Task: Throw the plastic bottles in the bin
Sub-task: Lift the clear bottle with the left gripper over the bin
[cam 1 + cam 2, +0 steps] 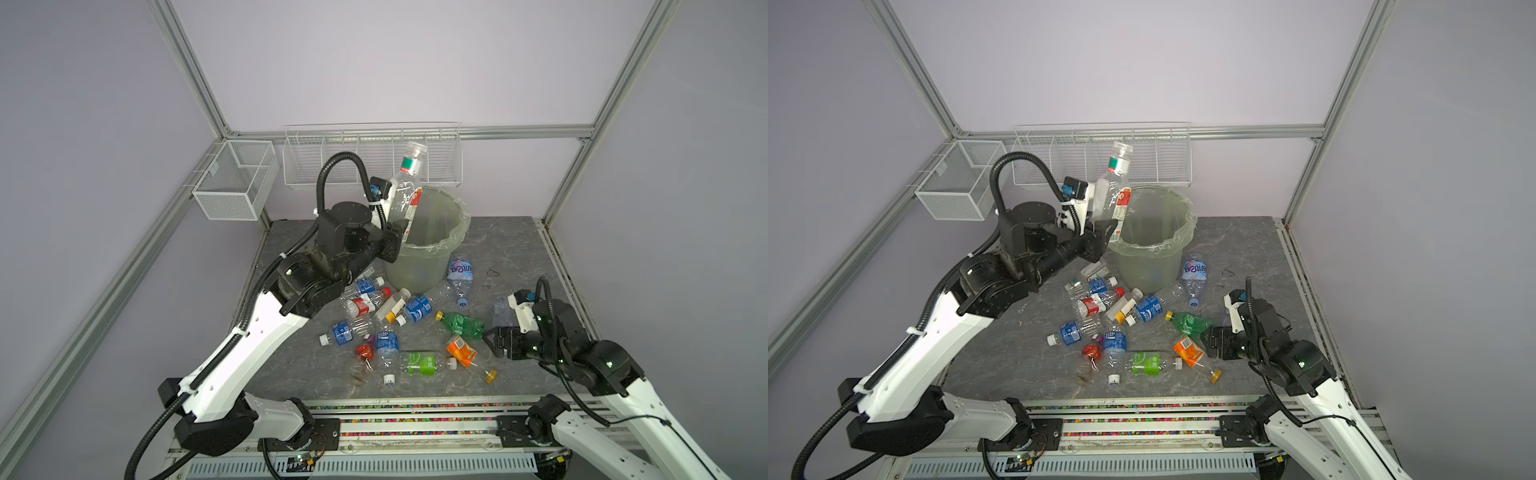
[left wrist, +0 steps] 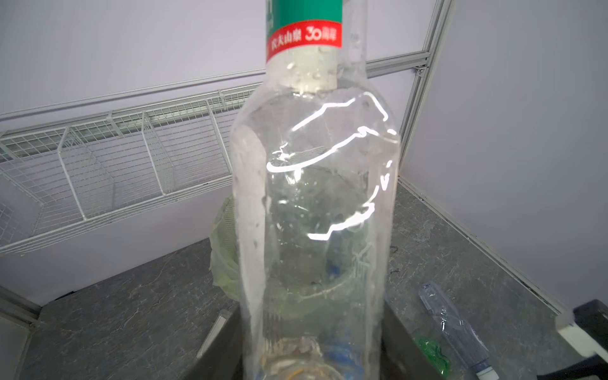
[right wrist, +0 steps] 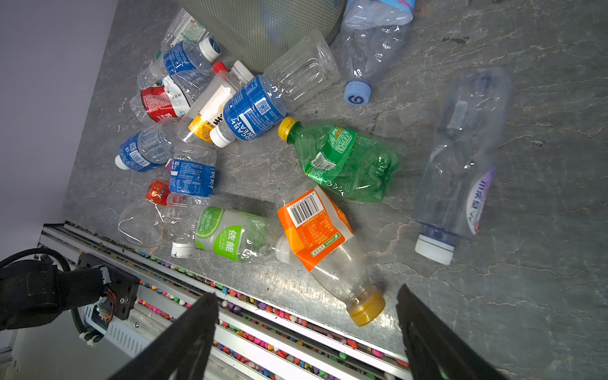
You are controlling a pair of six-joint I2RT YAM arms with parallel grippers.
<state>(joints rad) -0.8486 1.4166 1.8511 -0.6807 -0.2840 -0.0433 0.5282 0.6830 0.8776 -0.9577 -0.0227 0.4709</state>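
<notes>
My left gripper (image 1: 394, 232) (image 1: 1100, 235) (image 2: 312, 348) is shut on a tall clear plastic bottle (image 1: 405, 187) (image 1: 1115, 195) (image 2: 316, 197) with a green and red neck label. It holds the bottle upright, cap end up, at the left rim of the pale green bin (image 1: 451, 239) (image 1: 1177, 245). Several plastic bottles lie on the grey table in front of the bin, among them a green-tinted one (image 1: 463, 324) (image 3: 345, 161) and an orange-labelled one (image 1: 462, 351) (image 3: 316, 230). My right gripper (image 1: 492, 338) (image 1: 1208, 338) (image 3: 307, 296) hangs open and empty just right of the orange-labelled bottle's yellow cap.
White wire-mesh baskets hang on the left wall (image 1: 237, 178) and the back wall (image 1: 374, 160). A clear bottle with a purple label (image 3: 460, 158) lies beside my right arm. A bottle's white cap (image 1: 389, 379) sits near the front edge, where a rail of coloured beads (image 1: 415, 406) runs.
</notes>
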